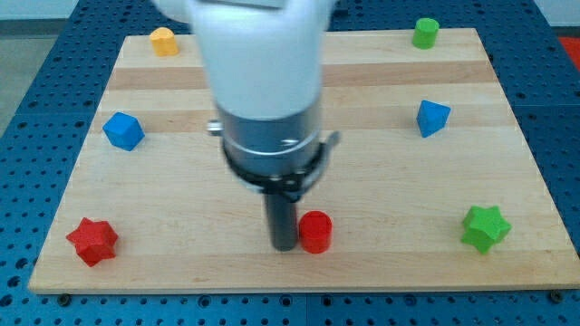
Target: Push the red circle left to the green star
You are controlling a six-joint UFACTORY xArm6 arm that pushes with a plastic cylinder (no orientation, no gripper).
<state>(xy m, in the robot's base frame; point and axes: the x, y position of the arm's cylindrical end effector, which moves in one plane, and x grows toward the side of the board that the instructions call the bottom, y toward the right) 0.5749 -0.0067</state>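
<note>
The red circle (316,232) is a short red cylinder near the view's bottom centre of the wooden board. The green star (484,227) lies near the board's bottom right, well to the right of the red circle. My tip (286,244) is the lower end of the dark rod. It stands right at the red circle's left side, touching it or nearly so. The arm's white and grey body (268,100) fills the view's upper middle and hides the board behind it.
A red star (92,241) lies at the bottom left. A blue block (123,131) sits at the left and another blue block (432,118) at the right. An orange block (163,42) is at the top left, a green cylinder (426,33) at the top right.
</note>
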